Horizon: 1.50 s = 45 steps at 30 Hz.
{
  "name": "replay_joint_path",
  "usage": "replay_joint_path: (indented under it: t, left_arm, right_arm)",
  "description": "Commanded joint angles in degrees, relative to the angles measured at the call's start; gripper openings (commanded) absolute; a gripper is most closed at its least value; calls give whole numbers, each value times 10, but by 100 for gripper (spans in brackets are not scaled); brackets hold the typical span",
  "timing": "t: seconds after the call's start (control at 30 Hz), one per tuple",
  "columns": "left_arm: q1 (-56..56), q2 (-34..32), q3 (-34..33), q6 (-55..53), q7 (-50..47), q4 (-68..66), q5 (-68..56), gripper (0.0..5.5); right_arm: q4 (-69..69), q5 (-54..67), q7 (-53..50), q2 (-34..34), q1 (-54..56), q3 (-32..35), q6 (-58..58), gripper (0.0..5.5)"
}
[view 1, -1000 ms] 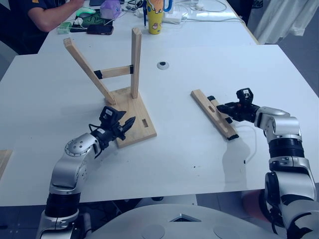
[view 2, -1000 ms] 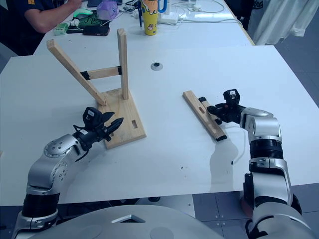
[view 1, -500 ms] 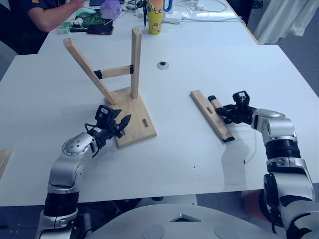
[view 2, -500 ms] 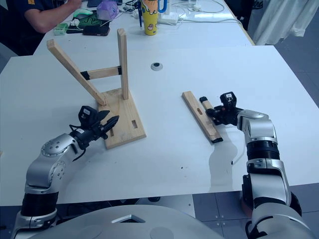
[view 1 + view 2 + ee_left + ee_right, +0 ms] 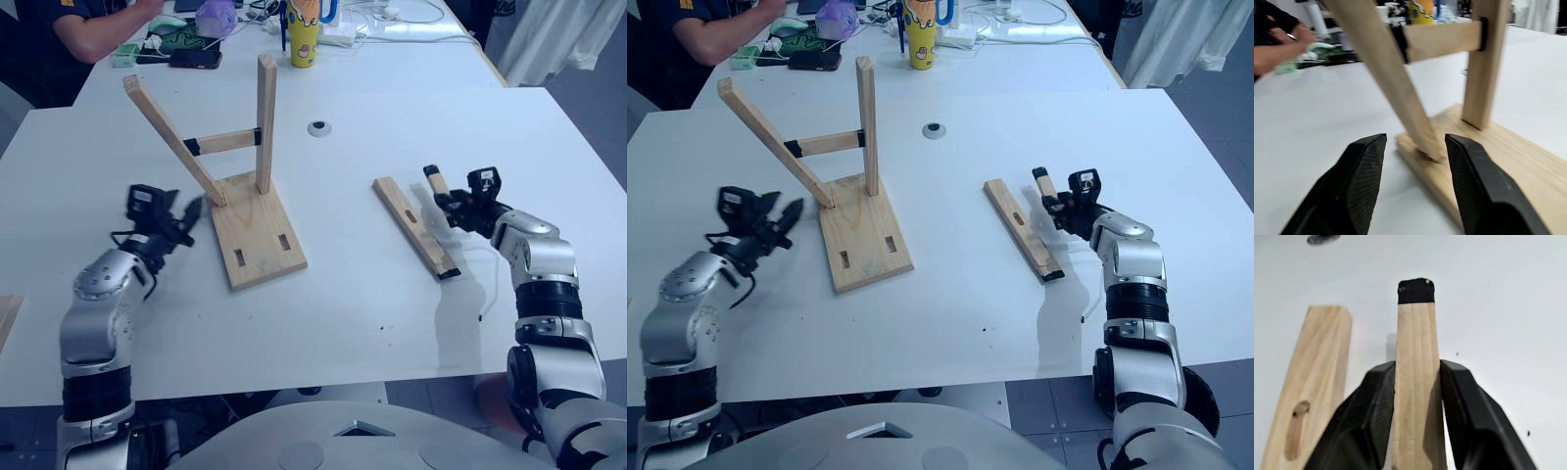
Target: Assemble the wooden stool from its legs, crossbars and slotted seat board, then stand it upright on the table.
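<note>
Pinching crossbar (image 5: 1415,333) tight in right gripper (image 5: 1058,204), left gripper (image 5: 181,217) part open, empty, near seat (image 5: 263,250). Gotta keep it level, then ease its end into leg (image 5: 407,220) slot slowly.

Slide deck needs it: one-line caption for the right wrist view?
Right gripper clamps a black-tipped crossbar over the white table, beside a slotted leg.

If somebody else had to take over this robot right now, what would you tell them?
Left gripper: open, holding nothing, just left of the seat board.
Right gripper: shut on a loose crossbar, held above the table beside the loose leg, which lies flat.
Done: two legs and one fitted crossbar stand in the board.
Left: two slots are empty; fit the remaining parts, then stand the stool upright.
</note>
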<state>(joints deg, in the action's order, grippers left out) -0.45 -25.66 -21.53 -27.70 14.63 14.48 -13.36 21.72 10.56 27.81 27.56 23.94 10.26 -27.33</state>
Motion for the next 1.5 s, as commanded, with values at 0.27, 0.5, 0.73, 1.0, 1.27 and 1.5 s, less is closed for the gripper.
replay_joint_path:
  t: [0.27,0.5,0.73,1.0,1.27,1.5]
  left_arm:
    - [26,12,-273,26,-315,-306,67,225]
    - [29,30,-267,-8,-308,-348,35,225]
    - [-27,86,-149,-83,-175,-372,-30,225]
    - [-81,189,-7,-119,-172,-304,-46,225]
    - [-120,263,-20,-112,-246,-270,-79,225]
    - [-113,246,-39,-75,-273,-131,-81,225]
  right_arm:
    - [-119,22,-84,-33,-54,44,-34,133]
    - [-130,23,-88,-30,-52,45,-42,133]
    - [-130,25,-87,-34,-33,37,-47,133]
    - [-90,17,-70,-25,6,23,-37,133]
    - [-85,22,-59,-31,14,18,-23,133]
    - [-130,42,-58,-54,8,24,15,133]
